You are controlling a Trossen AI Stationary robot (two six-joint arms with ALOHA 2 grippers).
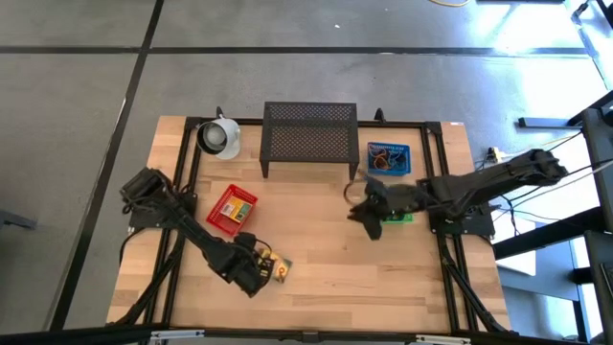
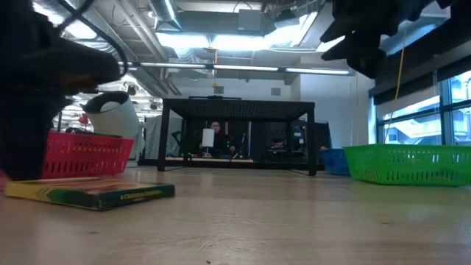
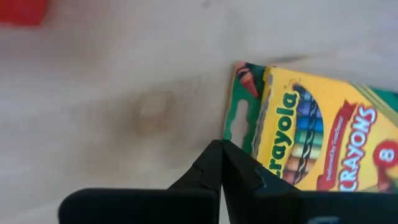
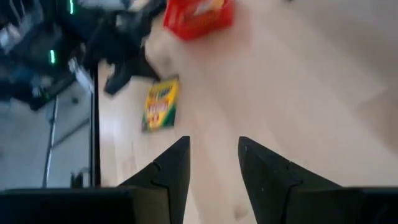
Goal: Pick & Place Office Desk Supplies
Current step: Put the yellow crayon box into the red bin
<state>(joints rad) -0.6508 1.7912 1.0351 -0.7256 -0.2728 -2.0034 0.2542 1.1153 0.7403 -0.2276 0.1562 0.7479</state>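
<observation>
Left hand is pinched together beside the flat yellow-green cardboard crayon box, missing it I think; box sits on the tabletop, unplaced.

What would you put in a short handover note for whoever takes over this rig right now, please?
Left claw: shut, empty, at the hang-tab edge of the crayon box; it is not gripping the box.
Right claw: partly open, raised above the table by the green basket.
Supplies: the crayon box lies flat on the table near its front left. The red basket already holds yellow items; the blue basket holds loops.
Done: some items binned.
Left: pick up the crayon box and place it; the grip probably needs retrying.
</observation>
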